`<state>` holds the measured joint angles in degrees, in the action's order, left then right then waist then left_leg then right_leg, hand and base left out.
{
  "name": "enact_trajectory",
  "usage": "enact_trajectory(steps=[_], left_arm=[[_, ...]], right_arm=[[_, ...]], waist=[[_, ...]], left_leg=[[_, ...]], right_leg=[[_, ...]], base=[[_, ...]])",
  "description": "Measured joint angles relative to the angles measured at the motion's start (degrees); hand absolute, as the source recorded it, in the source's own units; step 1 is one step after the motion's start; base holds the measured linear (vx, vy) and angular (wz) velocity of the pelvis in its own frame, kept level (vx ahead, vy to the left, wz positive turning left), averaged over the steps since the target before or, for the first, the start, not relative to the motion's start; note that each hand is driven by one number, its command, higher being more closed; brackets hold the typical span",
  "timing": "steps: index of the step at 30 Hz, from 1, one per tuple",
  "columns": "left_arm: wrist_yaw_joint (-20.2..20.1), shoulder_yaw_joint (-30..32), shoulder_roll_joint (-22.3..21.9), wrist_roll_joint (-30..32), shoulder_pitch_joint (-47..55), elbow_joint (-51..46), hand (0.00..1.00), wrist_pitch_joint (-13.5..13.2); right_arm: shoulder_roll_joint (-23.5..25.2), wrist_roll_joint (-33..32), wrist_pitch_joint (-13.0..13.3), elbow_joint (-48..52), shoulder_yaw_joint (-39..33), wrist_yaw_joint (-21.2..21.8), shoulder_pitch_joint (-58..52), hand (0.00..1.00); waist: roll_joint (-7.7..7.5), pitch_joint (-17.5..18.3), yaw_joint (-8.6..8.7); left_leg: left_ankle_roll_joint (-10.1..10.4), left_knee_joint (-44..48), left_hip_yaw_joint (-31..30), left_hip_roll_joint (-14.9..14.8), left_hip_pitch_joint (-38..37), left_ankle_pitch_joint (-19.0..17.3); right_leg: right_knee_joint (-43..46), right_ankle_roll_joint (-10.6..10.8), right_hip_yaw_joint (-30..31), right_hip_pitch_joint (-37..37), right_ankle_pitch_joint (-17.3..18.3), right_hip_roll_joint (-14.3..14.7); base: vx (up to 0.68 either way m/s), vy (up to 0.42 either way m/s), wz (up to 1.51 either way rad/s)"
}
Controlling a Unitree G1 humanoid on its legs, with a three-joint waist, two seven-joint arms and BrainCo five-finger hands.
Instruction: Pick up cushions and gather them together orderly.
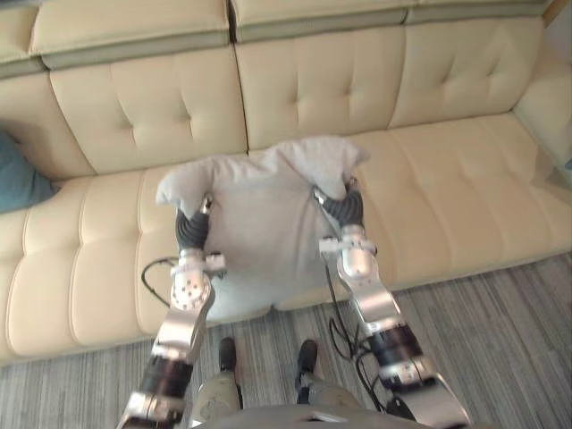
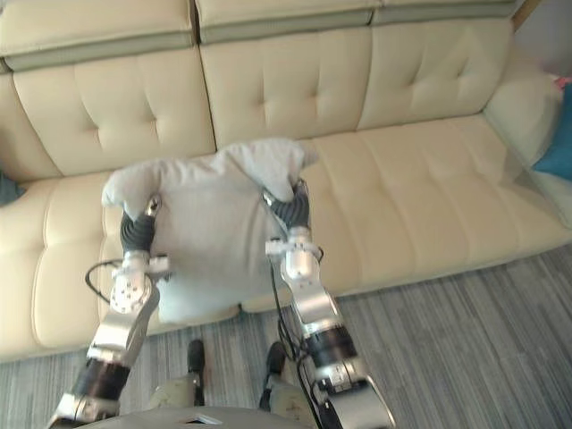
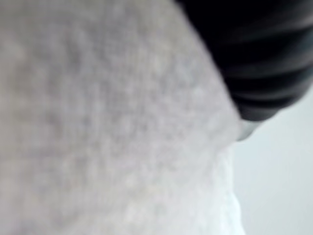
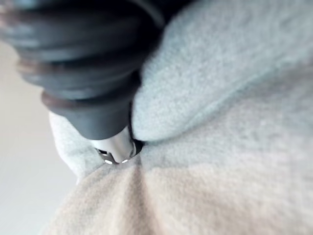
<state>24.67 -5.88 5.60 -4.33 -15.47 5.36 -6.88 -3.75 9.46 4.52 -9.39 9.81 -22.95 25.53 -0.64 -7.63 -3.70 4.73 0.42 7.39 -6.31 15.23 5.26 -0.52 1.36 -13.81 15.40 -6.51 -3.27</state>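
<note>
A light grey cushion (image 1: 259,223) hangs in front of the cream sofa's seat (image 1: 447,197), its lower edge past the seat's front. My left hand (image 1: 190,231) is tucked under the cushion's upper left corner, which drapes over it. My right hand (image 1: 344,210) sits under the upper right corner. In the right wrist view that hand (image 4: 88,73) digs into a bunched fold of the grey cushion (image 4: 220,98), pinching it. In the left wrist view the grey cloth (image 3: 98,122) lies right against the hand's dark cover (image 3: 259,58).
A blue cushion (image 1: 18,179) lies at the sofa's far left. Another blue cushion (image 2: 559,134) is at the far right end. Grey striped carpet (image 1: 500,322) runs along the sofa's front.
</note>
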Motion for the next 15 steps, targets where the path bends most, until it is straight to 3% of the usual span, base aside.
enact_trajectory(steps=[7,15], left_arm=[[6.2,2.1,7.2,0.2,-26.5,9.0,1.0,-0.3],[7.5,3.0,13.6,0.7,-50.9,20.4,1.0,-0.6]], right_arm=[[1.0,2.5,-1.1,-5.9,-6.2,-7.1,24.9,1.0],[1.0,4.6,-2.5,-12.1,-12.4,-13.1,46.9,1.0]], waist=[[0.44,-7.6,-1.08],[0.94,-13.2,-1.06]], left_leg=[[-0.3,0.7,-2.1,0.5,10.3,3.2],[-0.5,-0.9,-4.2,1.3,18.7,6.4]], right_leg=[[1.9,-0.7,-1.3,9.9,-1.7,-0.7],[3.3,-0.9,-2.7,18.9,-2.5,-1.5]], base=[[-0.09,0.027,0.12],[-0.02,0.015,0.1]])
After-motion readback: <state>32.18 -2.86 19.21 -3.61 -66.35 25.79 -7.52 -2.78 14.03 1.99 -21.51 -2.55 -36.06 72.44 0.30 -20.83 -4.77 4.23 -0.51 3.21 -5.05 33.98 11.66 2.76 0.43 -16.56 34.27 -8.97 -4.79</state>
